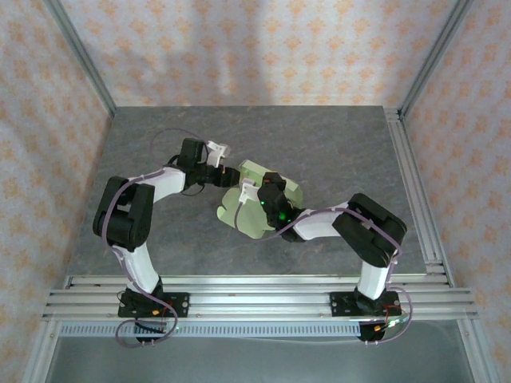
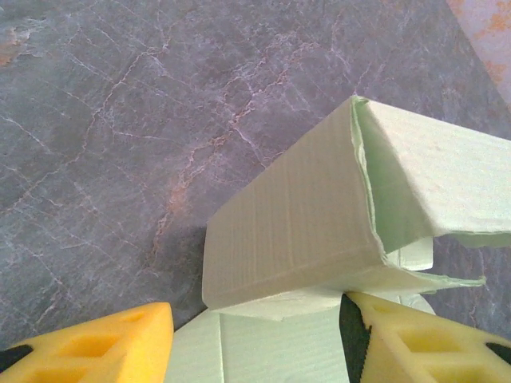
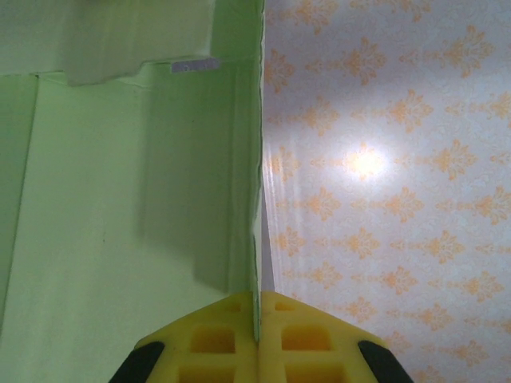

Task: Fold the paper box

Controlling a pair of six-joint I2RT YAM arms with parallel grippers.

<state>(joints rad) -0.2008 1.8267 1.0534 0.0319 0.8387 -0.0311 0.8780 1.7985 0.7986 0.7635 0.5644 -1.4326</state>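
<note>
in the middle of the bench (image 1: 335,152) the paper box (image 2: 295,231) sits half-formed, between the two arms. biggest worry imo: the right claw (image 3: 258,315) is clenched on just the thin edge of one upright card wall. any pull or twist goes straight into that one edge, and thin card like this could crease in the wrong spot or tear. the corner already looks a bit ragged in the left wrist view. second thing, the left claw (image 2: 255,307) is released, jaws standing apart, gripping nothing. if it closes where it is, i'd guess it squashes the folded-up section rather than tucking anything in. also nothing seems to pin the flat part down, so a shove could slide the whole thing across the smooth top, or the raised panel could spring back once the pinch lets go.

as for where things are: the raised, folded part of the box is just in front of the left claw, a flat flap lies between its jaws, and the jaw on the right of that view looks to be touching the raised part's lower corner. the card wall runs straight out from between the right claw's closed jaws.
</note>
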